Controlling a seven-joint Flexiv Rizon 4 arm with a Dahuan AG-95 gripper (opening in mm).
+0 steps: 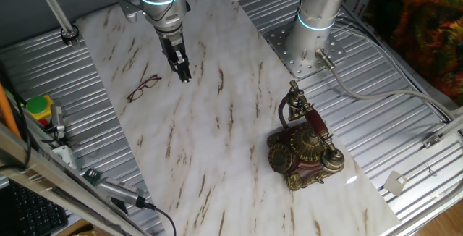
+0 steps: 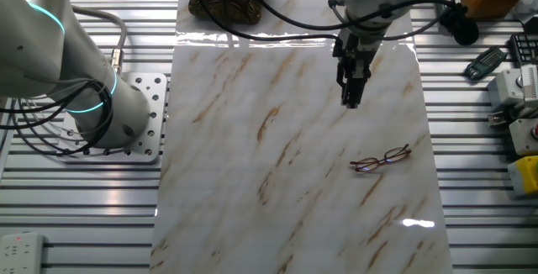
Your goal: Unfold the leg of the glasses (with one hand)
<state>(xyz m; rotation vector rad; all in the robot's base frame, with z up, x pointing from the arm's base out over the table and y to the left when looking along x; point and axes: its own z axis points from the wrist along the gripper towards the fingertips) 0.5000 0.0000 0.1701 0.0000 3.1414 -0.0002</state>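
Note:
The glasses (image 1: 143, 88) are thin, dark reddish-brown wire spectacles lying flat on the marble sheet, also seen in the other fixed view as the glasses (image 2: 380, 159). My gripper (image 1: 185, 74) hangs above the sheet, up and to the right of the glasses and apart from them. In the other fixed view the gripper (image 2: 351, 99) is above the glasses, with a clear gap to them. Its narrow black fingers are apart with nothing between them. I cannot make out how the legs of the glasses are folded.
An ornate antique telephone (image 1: 304, 148) stands on the marble sheet (image 1: 217, 142) toward its right end. A second robot arm base (image 2: 101, 110) sits on the ribbed metal table. A yellow-and-red button box (image 1: 37, 109) and cables lie at the left edge.

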